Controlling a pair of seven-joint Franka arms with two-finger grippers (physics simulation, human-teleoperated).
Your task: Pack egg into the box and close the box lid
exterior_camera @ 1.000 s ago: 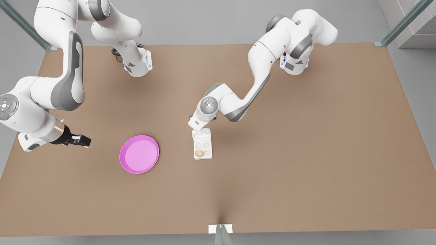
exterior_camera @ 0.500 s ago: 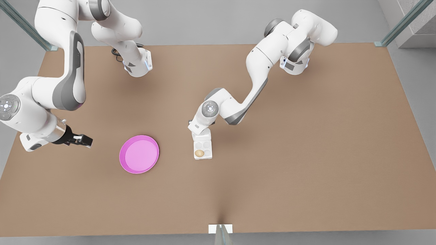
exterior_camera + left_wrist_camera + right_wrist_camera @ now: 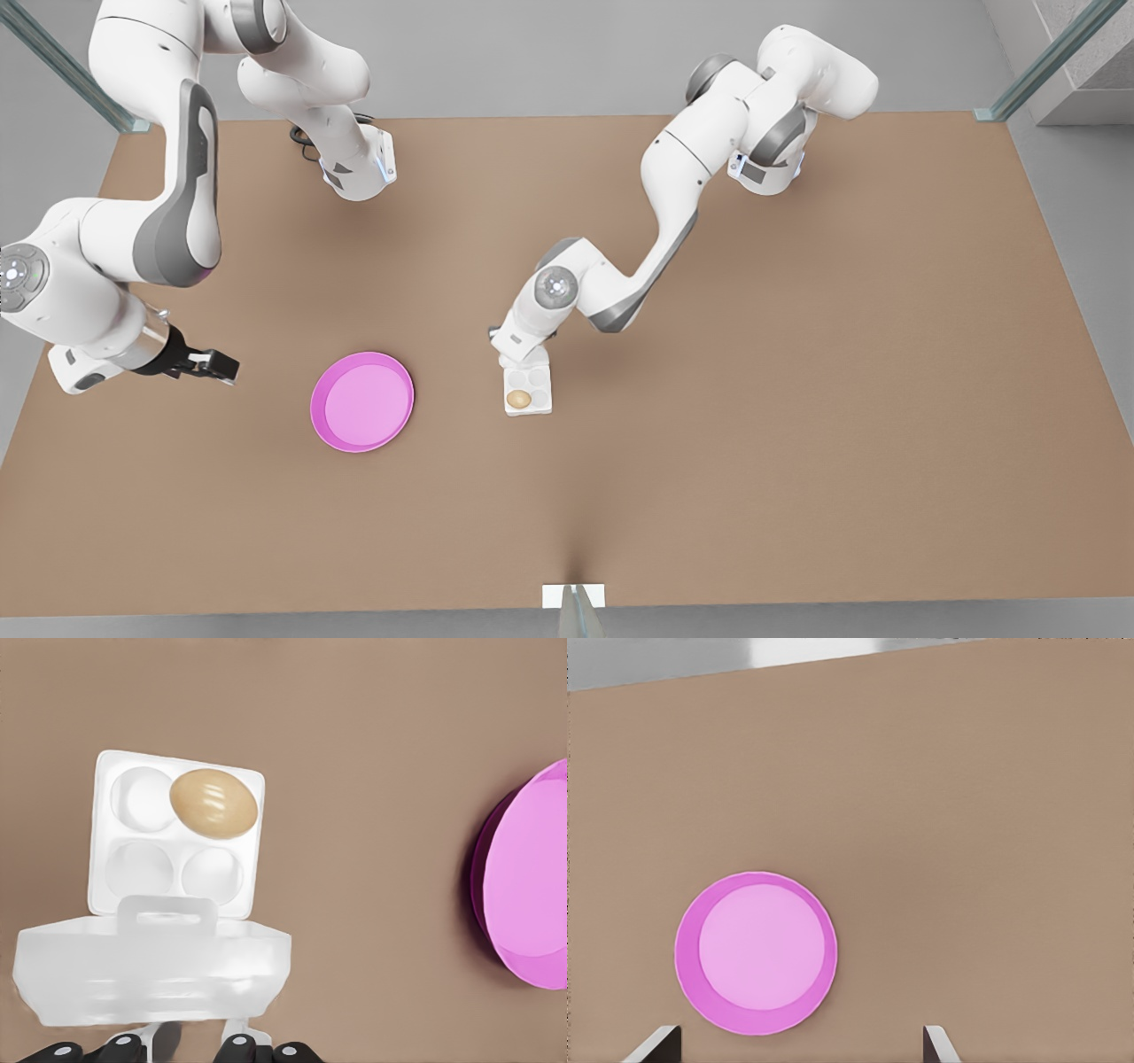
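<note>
- Front view's left: we see the right gripper (image 3: 213,365) hovering over bare table (image 3: 797,399), well apart from the plate (image 3: 361,401). Its wrist view shows two fingertips (image 3: 656,1043) spread wide apart with nothing between them, and the plate ahead.
- Plate: round, glossy pink, shallow raised rim, lying flat. The left wrist view catches only one edge of it (image 3: 532,886).
- Centre: the box (image 3: 528,390) sits on the table, four round cups in a smooth white tray. The egg (image 3: 518,400) lies in the cup on the near row, toward the front view's left; it is tan, oval, with a soft sheen (image 3: 213,803).
- The lid (image 3: 151,970) is partly raised, hinged at the tray's far edge; the front view hides it under the arm.
- Left gripper (image 3: 182,1047) is at the lid's hinge side. Dark fingertips (image 3: 235,1050) show just behind the lid; we cannot tell whether they clamp it.
- No writing is readable anywhere.
</note>
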